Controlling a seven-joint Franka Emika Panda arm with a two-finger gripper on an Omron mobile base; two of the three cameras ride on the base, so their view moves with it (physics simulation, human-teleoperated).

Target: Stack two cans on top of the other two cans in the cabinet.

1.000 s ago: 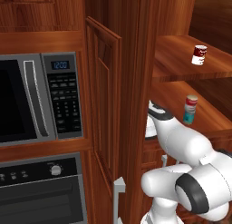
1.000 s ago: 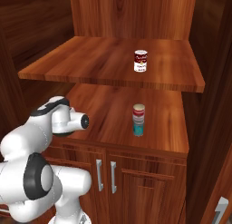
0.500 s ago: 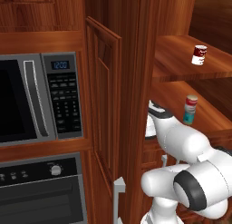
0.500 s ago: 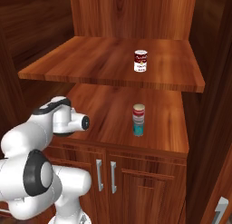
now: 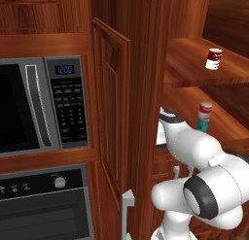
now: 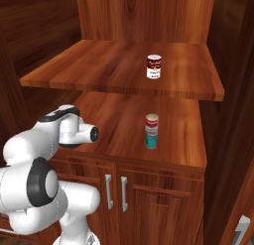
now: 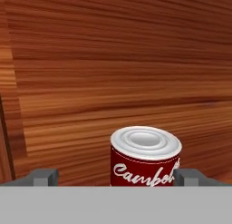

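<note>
A soup can [image 7: 145,157] was seen upright just ahead of the hand [image 7: 115,177], whose fingers stood wide apart on either side, nothing held. The can was judged stiff, smooth and light, best taken around its middle. In the cabinet [image 6: 124,65], one can [image 6: 154,66] stood on the upper shelf; on the lower shelf a red can was already stacked on the teal can [image 6: 151,139].
</note>
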